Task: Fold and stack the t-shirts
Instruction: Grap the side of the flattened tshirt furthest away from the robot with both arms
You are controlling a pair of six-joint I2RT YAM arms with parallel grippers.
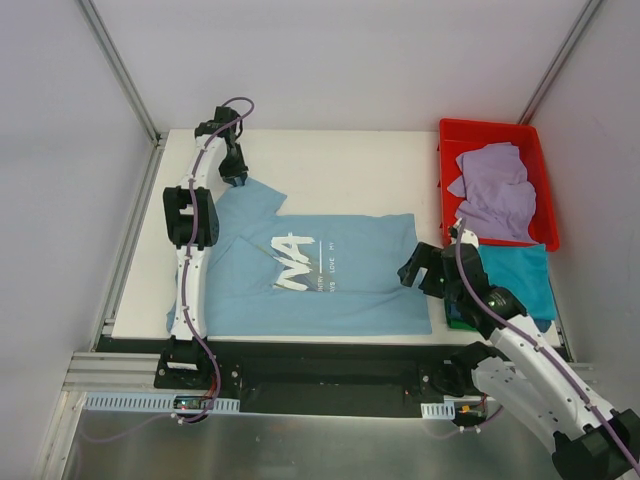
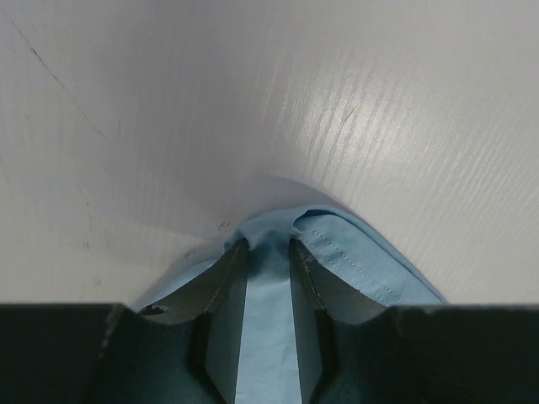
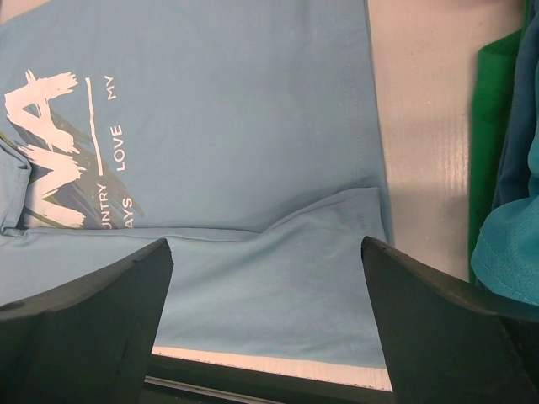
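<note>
**One shirt spread out, a small pile made, one shirt in the bin**

We see the light blue t-shirt [image 1: 330, 290] lying flat on the table [image 1: 340, 160]. Only a bit is folded over its letters, so we think most of its folding is left to do. A teal shirt [image 1: 515, 280] tops the folded pile at the right, and a lavender shirt [image 1: 495, 190] lies crumpled in the red bin [image 1: 450, 135]. The left gripper [image 1: 234, 172] pinches the light blue t-shirt's far corner. The right gripper [image 1: 425, 270] hangs wide apart over its right edge. Only the left wrist view shows cloth between the fingers [image 2: 223, 295]. Only the top view shows the whole bin. The right wrist view shows a blue shirt [image 3: 518, 126] and a green shirt [image 3: 484, 126] under the teal one.
</note>
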